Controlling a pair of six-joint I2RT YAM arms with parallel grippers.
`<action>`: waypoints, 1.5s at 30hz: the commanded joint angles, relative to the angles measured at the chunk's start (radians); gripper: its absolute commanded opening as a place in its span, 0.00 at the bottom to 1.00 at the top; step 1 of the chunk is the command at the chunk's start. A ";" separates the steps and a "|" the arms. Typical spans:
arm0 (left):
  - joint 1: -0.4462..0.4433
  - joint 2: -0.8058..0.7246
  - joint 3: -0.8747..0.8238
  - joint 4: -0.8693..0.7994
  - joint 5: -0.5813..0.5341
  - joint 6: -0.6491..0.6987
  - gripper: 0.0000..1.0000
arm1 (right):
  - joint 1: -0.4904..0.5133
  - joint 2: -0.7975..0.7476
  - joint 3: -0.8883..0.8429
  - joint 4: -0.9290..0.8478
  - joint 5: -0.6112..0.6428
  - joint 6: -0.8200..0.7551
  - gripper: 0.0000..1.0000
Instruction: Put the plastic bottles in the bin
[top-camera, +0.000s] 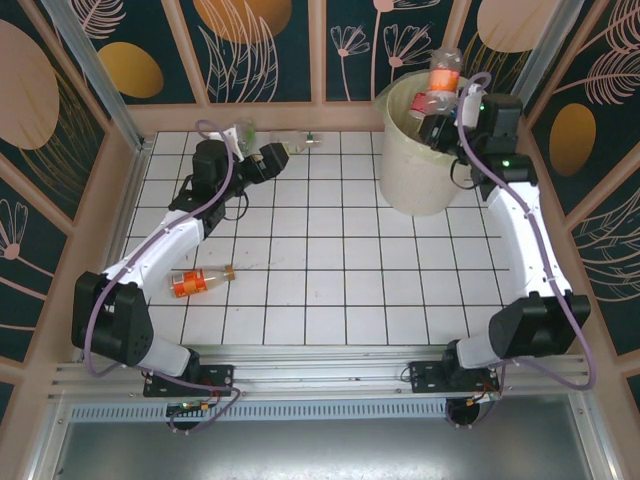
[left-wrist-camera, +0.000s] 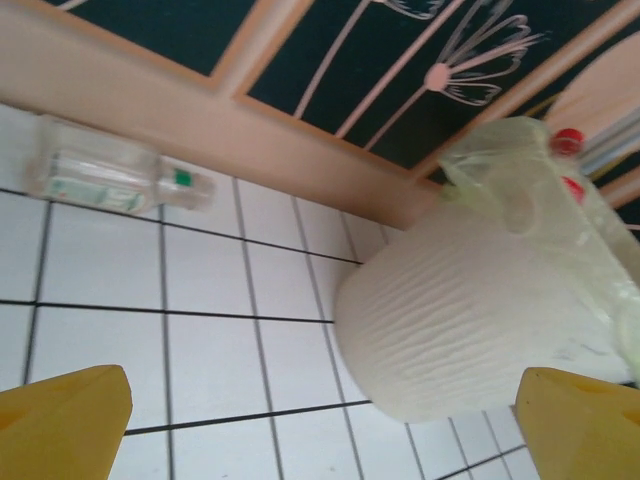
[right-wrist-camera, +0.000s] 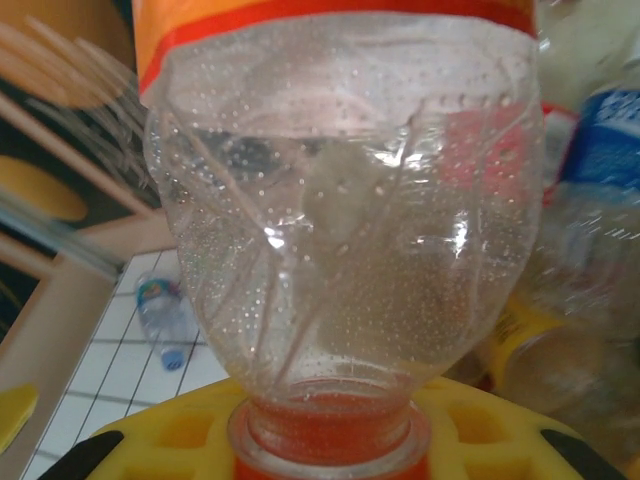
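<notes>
My right gripper (top-camera: 440, 125) is shut on the neck of a clear plastic bottle (top-camera: 443, 72) with an orange-red label, held over the cream bin (top-camera: 420, 185). In the right wrist view this dented bottle (right-wrist-camera: 340, 220) rises from my gripper (right-wrist-camera: 330, 445), with other bottles such as a blue-labelled one (right-wrist-camera: 610, 135) behind it. My left gripper (top-camera: 275, 160) stands open over the tiles left of the bin, nothing between its yellow fingertips (left-wrist-camera: 60, 425). It faces the bin (left-wrist-camera: 470, 320) and a clear green-capped bottle (left-wrist-camera: 105, 178) by the back wall. An orange-labelled bottle (top-camera: 200, 281) lies at the near left.
One more clear bottle lies along the wooden back wall (top-camera: 260, 115). This blue-capped bottle (right-wrist-camera: 165, 318) lies on the tiles. Red caps (left-wrist-camera: 568, 141) poke out of the bin's pale bag. Wooden side walls fence the white tiled table (top-camera: 330, 270).
</notes>
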 joint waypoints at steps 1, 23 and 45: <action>0.008 -0.022 -0.019 -0.068 -0.038 0.041 0.99 | -0.025 0.068 0.092 -0.086 0.029 -0.024 0.22; 0.010 0.012 -0.043 -0.066 -0.009 0.029 0.98 | -0.119 0.158 0.170 -0.177 0.112 -0.025 0.43; 0.010 0.033 -0.060 -0.030 0.031 0.016 0.98 | -0.166 0.244 0.366 -0.138 0.056 -0.033 0.49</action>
